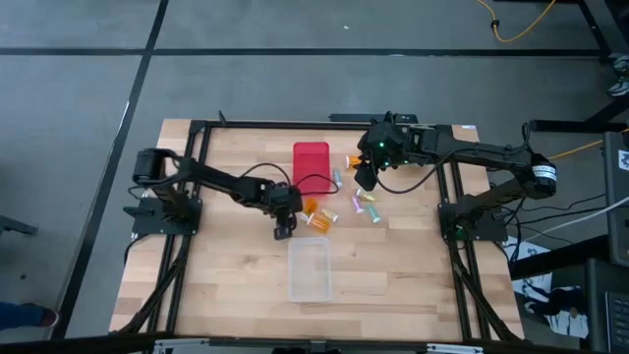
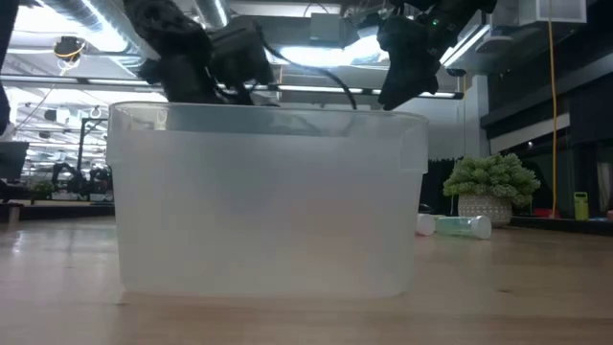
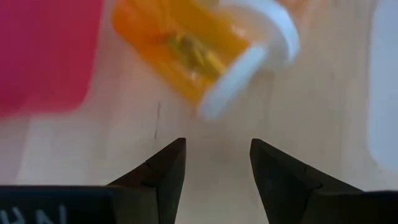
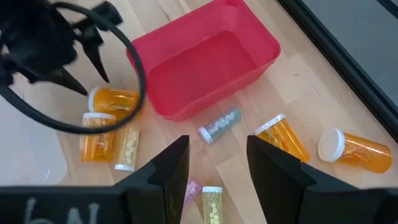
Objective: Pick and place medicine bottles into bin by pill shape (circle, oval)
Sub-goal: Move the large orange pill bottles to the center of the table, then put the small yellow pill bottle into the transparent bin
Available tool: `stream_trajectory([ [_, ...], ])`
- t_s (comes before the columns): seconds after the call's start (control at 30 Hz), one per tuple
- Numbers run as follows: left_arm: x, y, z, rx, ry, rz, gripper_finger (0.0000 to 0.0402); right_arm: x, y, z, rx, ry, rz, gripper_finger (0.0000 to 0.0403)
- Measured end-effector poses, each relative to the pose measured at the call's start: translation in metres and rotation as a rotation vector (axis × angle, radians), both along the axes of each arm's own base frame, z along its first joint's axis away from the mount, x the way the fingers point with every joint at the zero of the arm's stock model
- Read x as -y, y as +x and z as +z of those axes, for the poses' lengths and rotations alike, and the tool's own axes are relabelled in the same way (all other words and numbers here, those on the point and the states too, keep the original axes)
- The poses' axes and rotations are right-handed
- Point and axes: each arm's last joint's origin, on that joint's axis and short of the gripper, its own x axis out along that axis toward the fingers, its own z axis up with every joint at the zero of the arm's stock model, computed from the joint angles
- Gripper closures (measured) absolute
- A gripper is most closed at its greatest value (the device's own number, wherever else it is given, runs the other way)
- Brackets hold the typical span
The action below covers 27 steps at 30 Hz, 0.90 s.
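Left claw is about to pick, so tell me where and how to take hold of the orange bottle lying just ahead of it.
Grip the orange bottle across its translucent body, not the wider white cap. It lies on its side beside the red bin, so come straight down from above, one finger on each long side. The left claw is open and empty just short of it; the right claw hovers open, farther off.

No legible txt, labels or nos. on the bottles.

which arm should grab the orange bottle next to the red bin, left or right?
Left. The left gripper is open and low beside the orange bottle, which fills its wrist view just past its fingers. The right gripper hovers higher, beyond the red bin, over the small bottles.
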Motion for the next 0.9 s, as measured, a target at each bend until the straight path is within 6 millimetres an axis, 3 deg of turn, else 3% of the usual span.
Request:
stream_trajectory([
  [0.13, -0.005, 0.029, 0.004, 0.098, 0.043, -0.053, 0.0228, 0.0, 0.0, 0.0, 0.0, 0.0, 0.0, 0.0241],
  [0.27, -0.009, 0.063, 0.033, 0.224, 0.109, -0.123, 0.0228, 0.0, 0.0, 0.0, 0.0, 0.0, 0.0, 0.0241],
  [0.37, -0.011, 0.067, 0.055, 0.193, 0.133, -0.152, 0.0228, 0.0, 0.0, 0.0, -0.001, -0.001, 0.002, 0.0241],
  [0.47, -0.017, 0.053, 0.081, 0.099, 0.108, -0.119, 0.0228, 0.0, 0.0, 0.0, -0.006, -0.009, 0.013, 0.0241],
  [0.67, -0.021, -0.001, 0.118, -0.055, 0.017, 0.05, 0.0228, -0.002, -0.001, -0.001, -0.023, -0.008, 0.022, 0.0241],
  [0.9, -0.01, -0.061, 0.145, 0.045, 0.008, 0.061, 0.0228, -0.001, -0.001, -0.001, -0.021, -0.009, 0.022, 0.0241],
])
